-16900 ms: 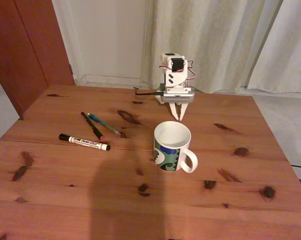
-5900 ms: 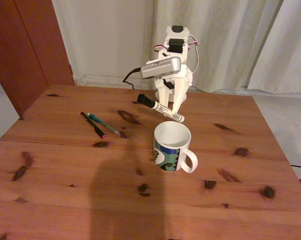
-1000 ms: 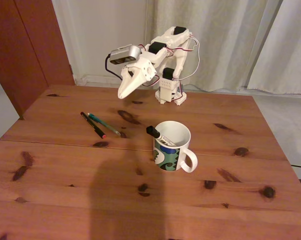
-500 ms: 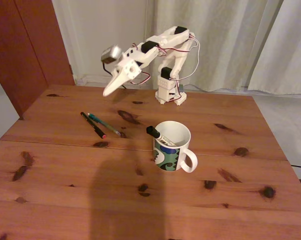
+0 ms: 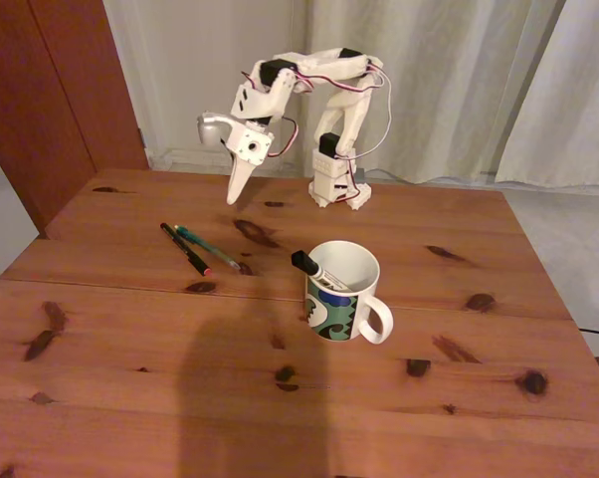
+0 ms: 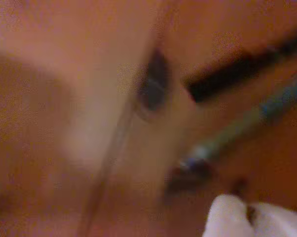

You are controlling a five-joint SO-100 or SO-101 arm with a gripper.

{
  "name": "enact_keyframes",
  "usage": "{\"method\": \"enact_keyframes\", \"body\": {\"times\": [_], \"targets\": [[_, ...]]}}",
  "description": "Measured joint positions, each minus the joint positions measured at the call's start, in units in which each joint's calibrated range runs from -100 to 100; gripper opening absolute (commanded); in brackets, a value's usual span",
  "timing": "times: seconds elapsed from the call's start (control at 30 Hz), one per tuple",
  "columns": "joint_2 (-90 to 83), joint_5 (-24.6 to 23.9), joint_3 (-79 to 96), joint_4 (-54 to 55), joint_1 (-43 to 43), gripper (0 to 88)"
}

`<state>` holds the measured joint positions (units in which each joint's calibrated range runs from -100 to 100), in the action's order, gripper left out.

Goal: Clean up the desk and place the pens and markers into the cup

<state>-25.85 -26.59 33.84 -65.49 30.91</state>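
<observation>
Swung away from the cup (image 5: 343, 290), marker (image 5: 315, 270) left inside; tool (image 5: 234, 195), fingers together and empty, moved toward the black pen (image 5: 184, 250) and teal pen (image 5: 208, 248) near the tabletop's (image 5: 130, 398) far-left corner.

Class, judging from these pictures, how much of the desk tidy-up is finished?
Done: the white marker leans inside the cup. In hand: nothing; the gripper hangs shut above the desk. Left: the black pen and green pen lie side by side on the wood.
</observation>
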Motion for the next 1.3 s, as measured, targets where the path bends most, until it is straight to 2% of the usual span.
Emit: {"method": "enact_keyframes", "body": {"times": [0.13,0.27,0.4,0.63,0.9,1.03,1.3], "targets": [[4.49,-0.24,-4.59,-8.46,1.03,0.8],[9.24,-4.30,-8.32,-12.28,1.91,0.8],[14.24,-9.38,-11.21,-12.36,1.47,0.8],[21.69,-12.84,-16.48,-12.36,1.83,0.8],[30.42,-19.00,-24.12,-12.36,0.59,0.7],[34.66,-19.93,-26.07,-12.28,-0.29,0.7],[41.10,-20.32,-27.35,-5.31,0.07,1.2]]}}
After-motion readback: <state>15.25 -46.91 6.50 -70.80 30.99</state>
